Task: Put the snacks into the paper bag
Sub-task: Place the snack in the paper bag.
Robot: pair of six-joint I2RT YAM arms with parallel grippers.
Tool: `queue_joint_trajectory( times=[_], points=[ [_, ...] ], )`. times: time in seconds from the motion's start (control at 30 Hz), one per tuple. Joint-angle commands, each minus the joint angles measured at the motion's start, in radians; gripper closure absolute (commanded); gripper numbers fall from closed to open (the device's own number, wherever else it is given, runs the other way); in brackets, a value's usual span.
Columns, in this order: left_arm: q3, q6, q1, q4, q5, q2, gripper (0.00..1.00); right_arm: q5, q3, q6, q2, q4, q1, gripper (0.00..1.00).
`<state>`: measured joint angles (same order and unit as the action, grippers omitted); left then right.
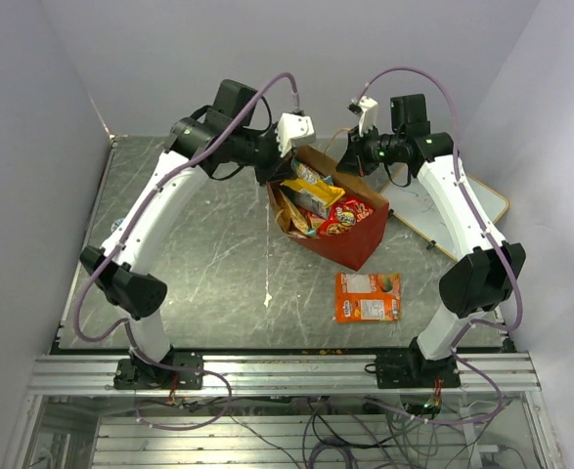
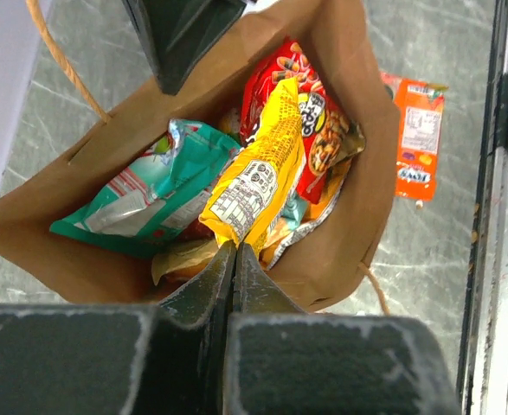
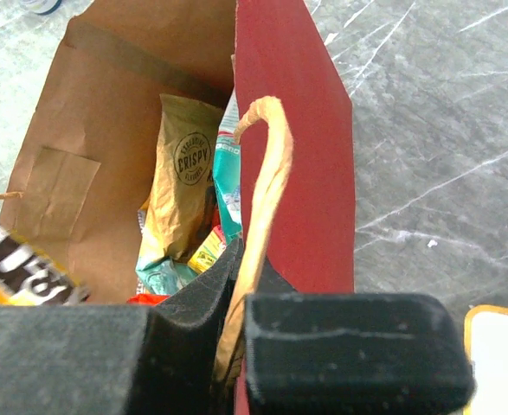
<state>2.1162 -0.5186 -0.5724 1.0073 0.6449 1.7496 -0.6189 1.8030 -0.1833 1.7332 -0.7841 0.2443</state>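
A flat orange snack pack (image 1: 369, 297) lies alone on the grey marbled table (image 1: 208, 264), just in front of the tall red paper bag (image 1: 355, 246). The bag stands open, crowded with a teal packet (image 2: 150, 194), a red chip bag (image 2: 318, 130) and a gold crisp bag (image 3: 180, 186). The left claw (image 2: 234, 259), pressed together, pinches the edge of a yellow packet (image 2: 254, 177) over the bag's mouth. The right claw (image 3: 241, 277) is clamped on the bag's tan looped handle (image 3: 266, 164). A white board (image 1: 477, 200) lies far right.
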Motion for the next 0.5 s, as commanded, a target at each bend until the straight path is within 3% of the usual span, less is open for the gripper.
queue_joint_trajectory(
  times=[0.0,0.23,0.37,0.47],
  points=[
    [0.093,-0.123,-0.008,0.135,-0.079,0.067,0.93,-0.027,-0.02,-0.005,-0.059,-0.003,0.004,1.0],
    [0.16,-0.172,-0.009,0.214,-0.114,0.185,0.93,-0.017,-0.027,-0.005,-0.065,0.002,0.005,1.0],
    [0.143,-0.148,-0.009,0.187,-0.117,0.225,0.93,-0.013,-0.028,-0.007,-0.063,0.001,0.006,1.0],
    [0.137,-0.089,-0.009,0.134,-0.215,0.258,0.91,-0.01,-0.031,-0.006,-0.064,0.002,0.006,1.0]
  ],
)
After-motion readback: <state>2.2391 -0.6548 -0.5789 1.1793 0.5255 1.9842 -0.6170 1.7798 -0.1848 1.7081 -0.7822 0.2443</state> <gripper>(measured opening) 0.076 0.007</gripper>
